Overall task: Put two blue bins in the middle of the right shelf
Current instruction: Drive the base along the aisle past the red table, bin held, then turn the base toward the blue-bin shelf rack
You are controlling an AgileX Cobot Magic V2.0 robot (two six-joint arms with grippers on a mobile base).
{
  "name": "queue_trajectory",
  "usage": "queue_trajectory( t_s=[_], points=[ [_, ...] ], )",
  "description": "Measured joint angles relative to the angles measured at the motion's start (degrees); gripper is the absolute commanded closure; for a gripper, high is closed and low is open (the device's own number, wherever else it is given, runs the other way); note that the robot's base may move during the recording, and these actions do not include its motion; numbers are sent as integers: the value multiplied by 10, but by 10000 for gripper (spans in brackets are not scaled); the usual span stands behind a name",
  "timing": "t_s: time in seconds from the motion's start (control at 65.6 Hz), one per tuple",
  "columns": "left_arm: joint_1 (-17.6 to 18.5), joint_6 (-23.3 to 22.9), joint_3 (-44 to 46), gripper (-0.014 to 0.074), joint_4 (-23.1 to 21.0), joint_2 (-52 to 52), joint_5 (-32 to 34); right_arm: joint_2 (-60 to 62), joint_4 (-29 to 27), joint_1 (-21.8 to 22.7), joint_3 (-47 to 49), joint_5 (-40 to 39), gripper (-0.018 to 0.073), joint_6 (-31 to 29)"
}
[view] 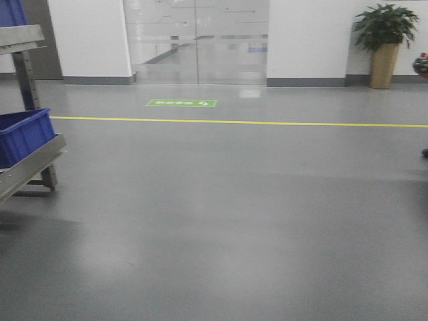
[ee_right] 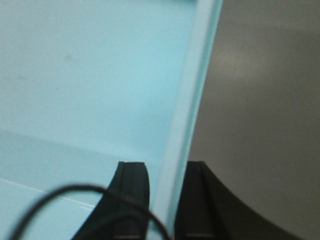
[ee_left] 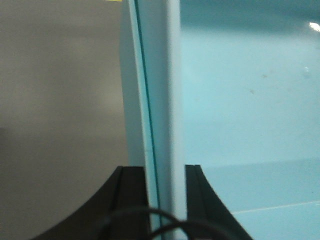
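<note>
A blue bin, washed out to pale blue, fills both wrist views. My left gripper (ee_left: 165,171) is shut on the bin's left side wall (ee_left: 159,75), one finger outside and one inside, with the bin's floor (ee_left: 240,100) to the right. My right gripper (ee_right: 165,167) is shut on the opposite wall (ee_right: 192,100), with the bin's inside (ee_right: 90,75) to the left. Grey floor shows beyond both walls. In the front view a second blue bin (view: 21,137) sits on a metal rack (view: 33,160) at the left edge, with another blue bin (view: 12,12) on the level above. The right shelf is out of view.
Open grey floor stretches ahead, crossed by a yellow line (view: 241,122) and a green floor sign (view: 182,103). Glass doors (view: 197,40) stand in the far wall. A potted plant (view: 384,43) stands at the far right.
</note>
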State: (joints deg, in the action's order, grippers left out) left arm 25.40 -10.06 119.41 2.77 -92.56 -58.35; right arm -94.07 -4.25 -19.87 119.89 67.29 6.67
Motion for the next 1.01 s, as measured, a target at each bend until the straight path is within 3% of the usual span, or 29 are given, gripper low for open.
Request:
queue_trajectory(
  t_s=[1.006],
  points=[
    [0,0,0,707,1,0,0,0,0,0,0,-1,712,0]
  ],
)
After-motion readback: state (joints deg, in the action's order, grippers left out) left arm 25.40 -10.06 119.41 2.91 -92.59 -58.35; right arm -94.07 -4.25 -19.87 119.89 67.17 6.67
